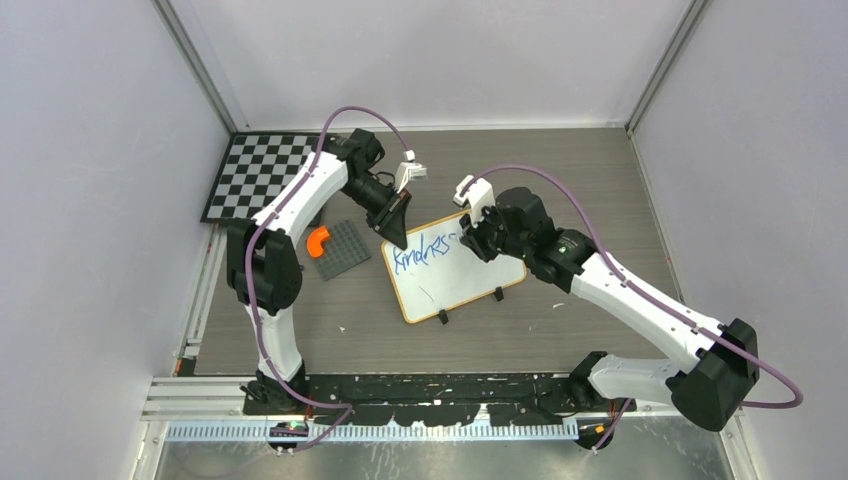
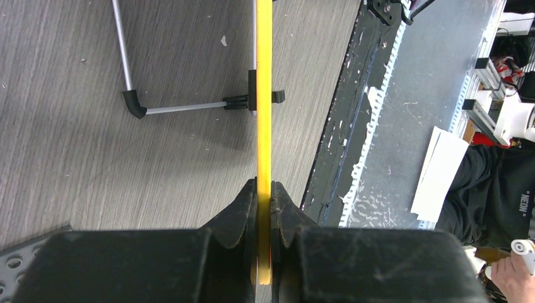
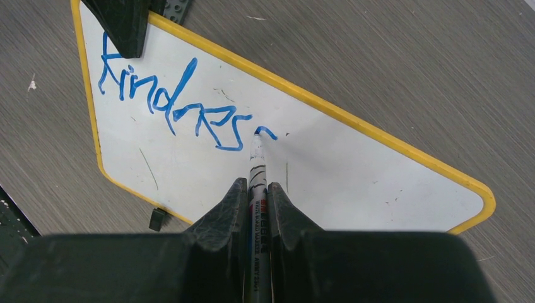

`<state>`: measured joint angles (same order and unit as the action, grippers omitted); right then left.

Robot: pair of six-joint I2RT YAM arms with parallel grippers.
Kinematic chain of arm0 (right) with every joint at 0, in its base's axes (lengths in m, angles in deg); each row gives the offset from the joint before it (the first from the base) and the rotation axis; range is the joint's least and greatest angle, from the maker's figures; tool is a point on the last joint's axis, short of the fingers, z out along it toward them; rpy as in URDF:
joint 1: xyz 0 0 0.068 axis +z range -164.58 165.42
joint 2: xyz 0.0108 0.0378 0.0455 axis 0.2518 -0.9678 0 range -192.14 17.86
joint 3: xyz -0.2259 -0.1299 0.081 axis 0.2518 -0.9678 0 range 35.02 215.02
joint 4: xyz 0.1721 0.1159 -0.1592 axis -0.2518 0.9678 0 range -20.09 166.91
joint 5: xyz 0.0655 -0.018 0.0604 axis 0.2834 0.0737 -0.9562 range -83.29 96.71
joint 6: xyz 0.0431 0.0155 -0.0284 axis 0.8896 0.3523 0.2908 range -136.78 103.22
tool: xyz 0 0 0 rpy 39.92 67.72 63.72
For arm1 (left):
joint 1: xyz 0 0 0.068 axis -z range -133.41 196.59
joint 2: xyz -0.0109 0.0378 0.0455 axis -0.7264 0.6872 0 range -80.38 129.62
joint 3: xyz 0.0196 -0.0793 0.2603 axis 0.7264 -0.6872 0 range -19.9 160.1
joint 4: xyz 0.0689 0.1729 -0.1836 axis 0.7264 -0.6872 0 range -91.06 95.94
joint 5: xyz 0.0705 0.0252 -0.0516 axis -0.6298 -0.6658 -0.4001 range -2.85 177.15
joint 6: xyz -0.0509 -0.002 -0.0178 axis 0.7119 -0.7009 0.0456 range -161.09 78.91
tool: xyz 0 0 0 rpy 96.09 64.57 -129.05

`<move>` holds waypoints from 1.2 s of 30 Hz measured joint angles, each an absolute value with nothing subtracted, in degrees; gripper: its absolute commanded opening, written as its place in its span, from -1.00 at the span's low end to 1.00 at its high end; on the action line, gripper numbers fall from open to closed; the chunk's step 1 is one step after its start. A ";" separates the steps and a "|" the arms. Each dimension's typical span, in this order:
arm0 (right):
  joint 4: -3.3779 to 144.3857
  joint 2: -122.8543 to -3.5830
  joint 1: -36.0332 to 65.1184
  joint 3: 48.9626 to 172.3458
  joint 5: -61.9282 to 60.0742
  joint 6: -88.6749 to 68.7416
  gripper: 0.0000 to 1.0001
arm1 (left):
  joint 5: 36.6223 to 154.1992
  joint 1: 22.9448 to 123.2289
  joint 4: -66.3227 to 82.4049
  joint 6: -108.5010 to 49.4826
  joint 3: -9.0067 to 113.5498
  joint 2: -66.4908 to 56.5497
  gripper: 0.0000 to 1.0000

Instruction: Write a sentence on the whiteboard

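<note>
Writing on a clamped whiteboard

A marker [image 3: 257, 165] is pinched between the closed jaws of the right gripper [image 3: 255, 189]. Its tip is pressed to the whiteboard [image 3: 366, 167], at 3 o'clock of the blue sentence [image 3: 170, 104], of which roughly "kindness" is legible. The board's yellow-orange frame is clamped edge-on at its 11 o'clock corner by the left gripper [image 2: 264, 189], jaws closed on it. From above, the board is seen mid-table. A grey studded plate [image 1: 345, 255] lies at its 9 o'clock, and a checkerboard [image 1: 262, 175] at 10 o'clock.
</note>
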<state>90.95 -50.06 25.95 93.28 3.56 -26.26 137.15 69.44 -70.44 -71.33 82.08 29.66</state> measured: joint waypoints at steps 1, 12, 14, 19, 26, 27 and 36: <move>91.03 -50.06 25.97 93.13 3.53 -26.37 -1.00 | 137.13 69.44 -70.44 -71.33 82.08 29.66 -1.00; 92.24 -49.07 26.15 91.29 4.91 -27.59 -1.00 | 137.04 69.44 -70.38 -71.33 82.08 29.66 -1.00; 92.41 -48.75 26.17 90.81 5.39 -27.68 -1.00 | 137.02 69.44 -70.38 -71.31 82.08 29.66 -1.00; 93.13 -48.38 26.17 90.35 5.76 -27.83 -0.99 | 137.06 69.44 -70.40 -71.28 82.08 29.66 -1.00; 93.52 -49.25 26.93 90.44 4.08 -27.28 -1.00 | 137.04 69.44 -70.40 -71.15 82.08 29.66 -1.00; 93.81 -49.66 27.26 90.53 3.53 -27.17 -0.99 | 137.06 69.44 -70.40 -71.15 82.08 29.66 -1.00; 96.56 -51.79 28.00 93.00 -2.85 -25.71 -0.99 | 137.21 69.44 -70.44 -71.13 82.05 29.66 -1.00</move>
